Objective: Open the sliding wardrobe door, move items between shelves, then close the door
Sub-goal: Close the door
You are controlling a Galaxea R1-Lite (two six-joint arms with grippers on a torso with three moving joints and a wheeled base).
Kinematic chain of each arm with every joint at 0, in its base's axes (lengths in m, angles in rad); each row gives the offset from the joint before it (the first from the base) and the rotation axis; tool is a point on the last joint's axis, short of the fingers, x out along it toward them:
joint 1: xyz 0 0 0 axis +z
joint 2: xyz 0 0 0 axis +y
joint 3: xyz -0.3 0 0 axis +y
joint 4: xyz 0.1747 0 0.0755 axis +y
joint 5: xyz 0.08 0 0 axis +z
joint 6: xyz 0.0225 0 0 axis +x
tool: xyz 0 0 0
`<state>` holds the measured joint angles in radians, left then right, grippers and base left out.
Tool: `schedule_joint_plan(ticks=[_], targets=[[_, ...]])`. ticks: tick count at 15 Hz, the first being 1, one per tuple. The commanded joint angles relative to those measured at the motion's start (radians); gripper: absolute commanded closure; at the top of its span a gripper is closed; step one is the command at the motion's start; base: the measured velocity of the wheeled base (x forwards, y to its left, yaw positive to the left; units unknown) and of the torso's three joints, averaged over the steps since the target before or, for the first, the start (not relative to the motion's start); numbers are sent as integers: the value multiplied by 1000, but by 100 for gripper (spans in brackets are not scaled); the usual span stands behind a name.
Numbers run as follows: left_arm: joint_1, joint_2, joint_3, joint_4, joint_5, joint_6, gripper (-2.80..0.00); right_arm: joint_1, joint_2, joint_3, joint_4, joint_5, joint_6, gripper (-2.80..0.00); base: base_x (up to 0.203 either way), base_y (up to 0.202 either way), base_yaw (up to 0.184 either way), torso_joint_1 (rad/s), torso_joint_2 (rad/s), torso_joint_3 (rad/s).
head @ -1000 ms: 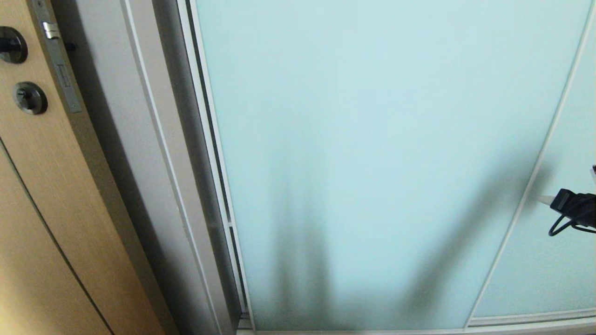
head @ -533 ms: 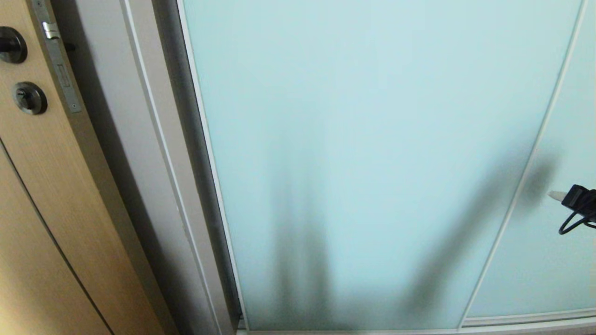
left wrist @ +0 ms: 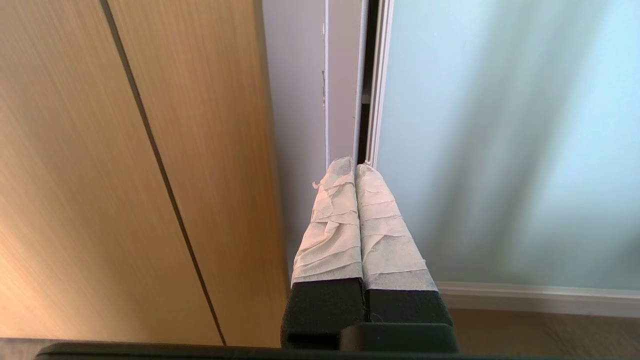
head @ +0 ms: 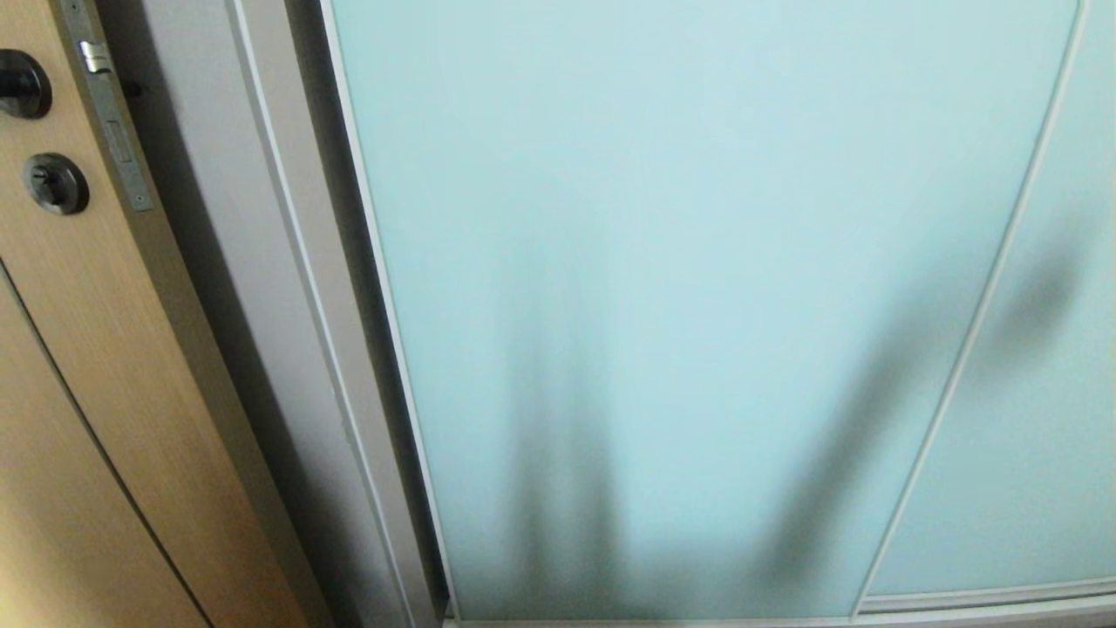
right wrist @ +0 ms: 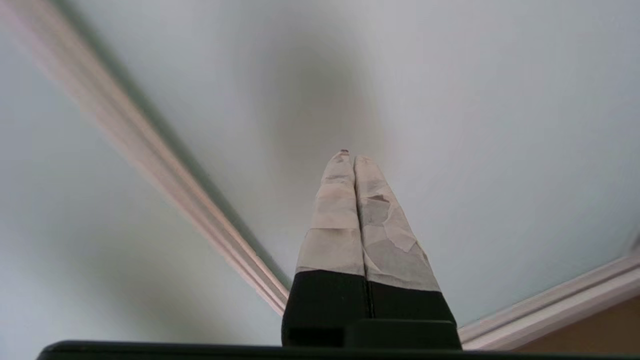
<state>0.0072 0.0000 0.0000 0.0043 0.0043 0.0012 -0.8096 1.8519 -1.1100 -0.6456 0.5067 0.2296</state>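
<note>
The sliding wardrobe door (head: 680, 305), pale aqua frosted glass in a thin silvery frame, fills the head view and stands against the grey jamb (head: 261, 305). The items and the shelves are hidden behind it. Neither arm shows in the head view; only their shadows lie on the glass. My left gripper (left wrist: 355, 165) is shut and empty, low down, pointing at the seam between the jamb and the door's edge (left wrist: 377, 100). My right gripper (right wrist: 352, 157) is shut and empty, its taped fingertips close before the glass (right wrist: 450, 125), beside a frame strip (right wrist: 165, 180).
A light oak door (head: 78, 392) with black lock fittings (head: 55, 183) stands left of the jamb. A second aqua panel (head: 1046, 392) lies to the right past the dividing strip. The bottom rail (head: 959, 602) and wood floor (left wrist: 540, 330) run below.
The door has slid a little to the left, narrowing the dark gap at the jamb. My right gripper has drawn off to the right, out of the head view.
</note>
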Motion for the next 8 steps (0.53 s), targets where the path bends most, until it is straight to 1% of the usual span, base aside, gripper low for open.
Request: schedule_joint_plan(ticks=[1,2,3,4,6,8], targets=[[0,2,0,0,0,0,0,-11,-226,82,-16,-8,-14,0,0,0,0,0,0,0],[0,2,2,0,0,0,0,-2,-301,114,-21,-11,-25,0,0,0,0,0,0,0],[0,2,2,0,0,0,0,24,-377,151,-22,-13,-38,0,0,0,0,0,0,0],[0,2,1,0,0,0,0,73,-454,203,-23,-17,-49,0,0,0,0,0,0,0],[0,2,2,0,0,0,0,211,-611,333,-27,-31,-83,0,0,0,0,0,0,0],[0,2,0,0,0,0,0,396,-753,524,-30,-54,-166,0,0,0,0,0,0,0]])
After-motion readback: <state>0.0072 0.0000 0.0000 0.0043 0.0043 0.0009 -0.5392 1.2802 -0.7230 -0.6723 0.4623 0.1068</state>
